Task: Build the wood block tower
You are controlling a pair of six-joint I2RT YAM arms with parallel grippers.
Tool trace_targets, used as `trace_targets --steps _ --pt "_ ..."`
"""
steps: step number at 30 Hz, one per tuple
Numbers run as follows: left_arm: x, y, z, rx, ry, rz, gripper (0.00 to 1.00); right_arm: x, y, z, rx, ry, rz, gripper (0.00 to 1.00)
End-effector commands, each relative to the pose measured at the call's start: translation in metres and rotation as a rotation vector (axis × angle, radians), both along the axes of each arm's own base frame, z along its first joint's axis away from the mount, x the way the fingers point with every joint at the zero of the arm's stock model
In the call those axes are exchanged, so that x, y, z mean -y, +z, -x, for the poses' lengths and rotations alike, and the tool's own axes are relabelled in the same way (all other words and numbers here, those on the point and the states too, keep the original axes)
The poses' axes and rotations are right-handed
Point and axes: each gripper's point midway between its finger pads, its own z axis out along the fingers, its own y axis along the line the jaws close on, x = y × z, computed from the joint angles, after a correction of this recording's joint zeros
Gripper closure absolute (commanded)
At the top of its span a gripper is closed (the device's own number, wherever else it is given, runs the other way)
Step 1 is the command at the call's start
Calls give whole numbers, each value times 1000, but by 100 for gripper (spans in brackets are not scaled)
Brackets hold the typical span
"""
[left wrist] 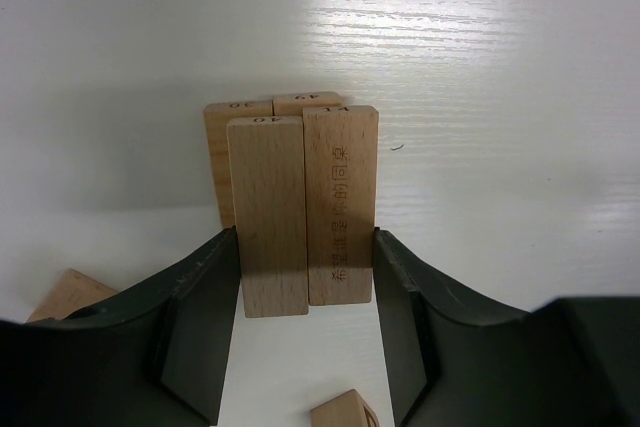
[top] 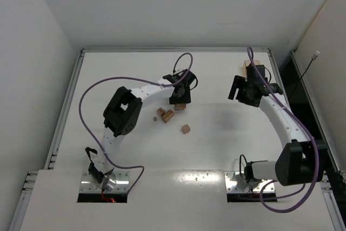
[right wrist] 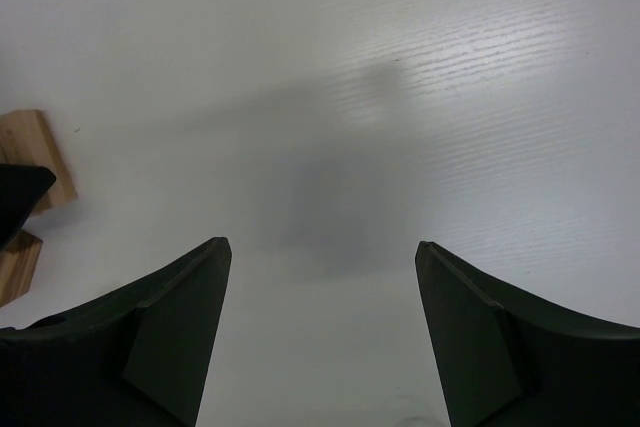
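The tower (left wrist: 300, 197) is a low stack of light-tan wood bars lying flat, two side by side on top of two more. It shows in the top view under my left gripper (top: 181, 106). My left gripper (left wrist: 305, 277) has a finger against each outer side of the top pair, shut on them. Loose wood blocks lie nearby: a cube (left wrist: 345, 412) and a piece (left wrist: 65, 295) in the left wrist view, and several (top: 168, 116) (top: 186, 129) in the top view. My right gripper (right wrist: 320, 277) is open and empty above bare table, also seen in the top view (top: 244, 89).
Tan pieces (top: 251, 67) lie at the far right of the table, partly hidden behind the right arm. Two wooden pieces (right wrist: 35, 152) show at the left edge of the right wrist view. Raised rails (top: 70, 96) border the white table.
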Motion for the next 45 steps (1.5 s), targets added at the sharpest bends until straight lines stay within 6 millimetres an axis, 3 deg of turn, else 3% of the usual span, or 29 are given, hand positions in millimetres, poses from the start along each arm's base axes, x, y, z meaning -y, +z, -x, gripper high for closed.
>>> trace_targets --steps 1,4,7,19,29,33,34,36,40,45 --pt "6 -3 1 10 -8 5 84 0 10 -11 43 -18 -25 28" --pt "3 7 -3 40 5 -1 93 -1 6 -9 34 -12 -32 28" --pt "0 4 -2 39 10 -14 98 -2 2 -6 22 -7 -38 28" --pt "-5 2 4 29 9 -23 98 -4 2 -6 22 -9 -51 30" --pt "-8 -4 7 21 9 -30 67 -5 5 -13 31 -8 -52 30" --pt "-11 -2 7 27 14 -37 64 -5 5 -13 31 -8 -52 30" --pt "-11 -2 7 27 14 -37 56 -5 2 -13 22 -9 -51 30" --pt "-9 -2 5 34 14 -31 48 -5 2 -13 22 -9 -51 30" --pt "-9 -2 5 34 14 -31 20 -5 2 -13 22 -9 -51 30" --pt "-11 0 7 34 14 -31 11 -5 2 -13 22 -9 -51 30"
